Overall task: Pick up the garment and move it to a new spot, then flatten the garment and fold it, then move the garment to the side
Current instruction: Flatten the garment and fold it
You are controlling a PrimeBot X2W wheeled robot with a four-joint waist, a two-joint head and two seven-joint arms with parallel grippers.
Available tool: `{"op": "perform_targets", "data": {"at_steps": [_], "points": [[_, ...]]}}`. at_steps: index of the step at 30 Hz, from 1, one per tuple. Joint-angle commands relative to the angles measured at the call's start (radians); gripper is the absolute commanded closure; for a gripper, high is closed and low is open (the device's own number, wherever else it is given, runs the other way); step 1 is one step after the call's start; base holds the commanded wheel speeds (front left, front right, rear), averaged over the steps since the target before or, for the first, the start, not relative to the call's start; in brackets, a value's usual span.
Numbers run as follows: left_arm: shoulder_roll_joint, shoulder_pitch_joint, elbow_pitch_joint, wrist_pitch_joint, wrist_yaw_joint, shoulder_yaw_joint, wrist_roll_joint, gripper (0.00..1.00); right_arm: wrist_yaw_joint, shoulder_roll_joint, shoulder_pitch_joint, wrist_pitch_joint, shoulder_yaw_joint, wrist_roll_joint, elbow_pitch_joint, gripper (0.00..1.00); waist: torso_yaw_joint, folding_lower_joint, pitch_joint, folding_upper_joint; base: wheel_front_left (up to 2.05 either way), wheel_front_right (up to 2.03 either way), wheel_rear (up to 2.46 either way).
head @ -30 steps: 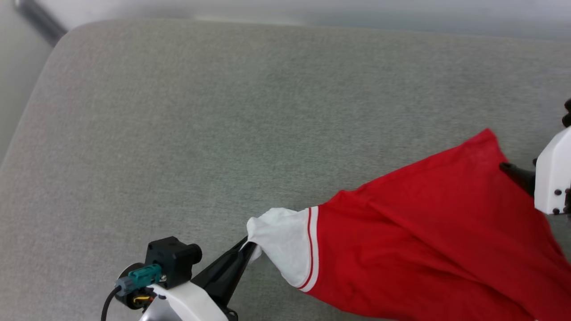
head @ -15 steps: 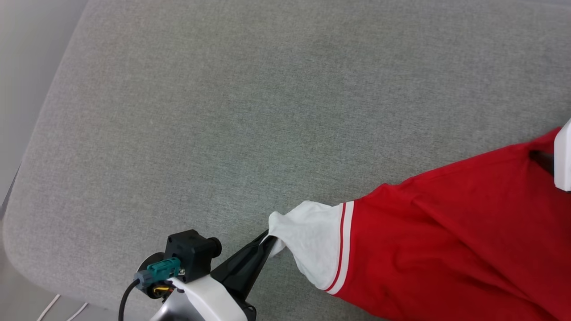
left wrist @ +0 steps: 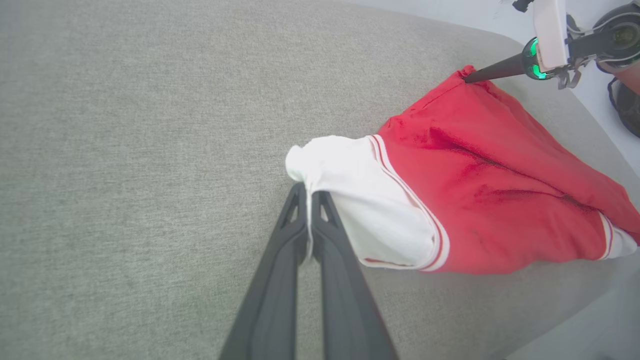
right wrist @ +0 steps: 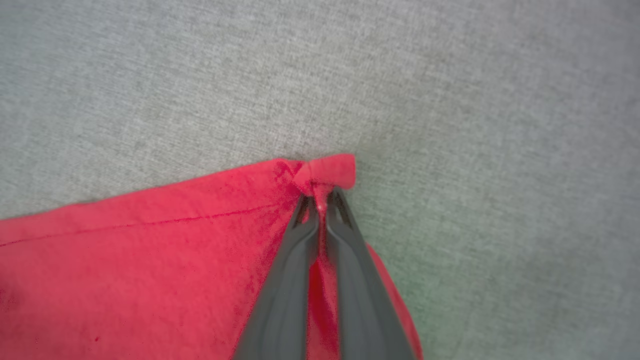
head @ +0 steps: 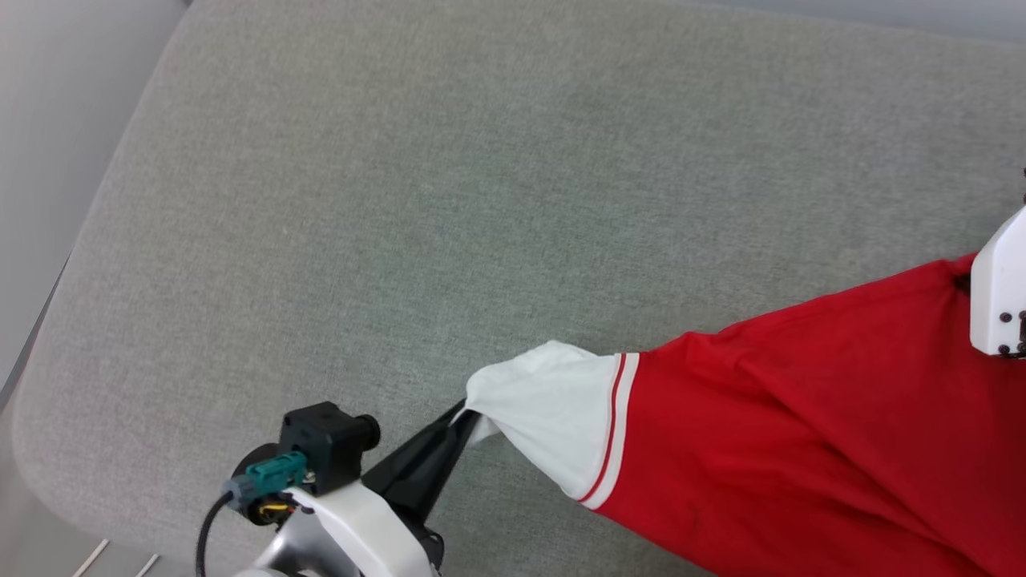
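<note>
Status: both end effectors are clenched on the garment.

- Left end effector: fingers pinched together on the tip of the white sleeve, with cloth bunched past the tips.
- Right end effector: closed on a red corner, with a small roll of fabric poking out beyond the fingertips. It looks like a hem corner, but I can't confirm that.
- Position: the garment is strung between the two grips over the right part of the grey padded surface. It sags in the middle with the plain red side showing. From the left wrist view I can tell that the lower edge rests on the pad.
- A second sleeve trails at the far low end, near the pad's edge.

Handling read:
- Light, thin jersey with no stiffness, so it only takes the shape the grip points give it.
- The weave looks smooth and probably a bit slick. Both pinches are small, so a sharp tug could pull the cloth out.
- It isn't fragile. The risk is slipping or twisting, not damage.
- The pad cover is textured, so I expect drag if it's pulled across rather than lifted.

Where to hold:
- Sleeve tip plus one corner is a diagonal hold. That's fine for carrying but poor for laying flat.
- For flattening I'd regrip symmetric points: both shoulders, just inside the striped trim, or both hem corners.
- Take a deeper bite, over a seam where the cloth is doubled.
</note>
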Motion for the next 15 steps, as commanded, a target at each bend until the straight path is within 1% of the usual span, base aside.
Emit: {"op": "perform_targets", "data": {"at_steps": [1,6,9,15], "points": [[0.005,-0.001,-0.002,-0.005,0.005,0.007,-0.005,1.0,0.0,0.004,0.008,-0.002,0.005,0.004,0.009,1.0,-0.022,-0.0001,-0.031,0.0,0.0,0.0,0.0],[0.041,0.01,-0.023,-0.017,0.03,0.053,-0.006,1.0,0.0,-0.006,-0.014,-0.087,0.034,0.05,-0.01,1.0,-0.076,-0.0001,-0.122,0.0,0.0,0.0,0.0],[0.068,0.009,-0.046,-0.029,0.053,0.094,-0.006,1.0,0.0,-0.013,-0.016,-0.132,0.048,0.087,-0.04,1.0,-0.112,-0.0001,-0.179,0.0,0.0,0.0,0.0],[0.117,-0.021,-0.109,-0.049,0.094,0.189,-0.004,1.0,0.0,-0.038,0.006,-0.187,0.067,0.152,-0.163,1.0,-0.184,-0.0001,-0.266,0.0,0.0,0.0,0.0]]}}
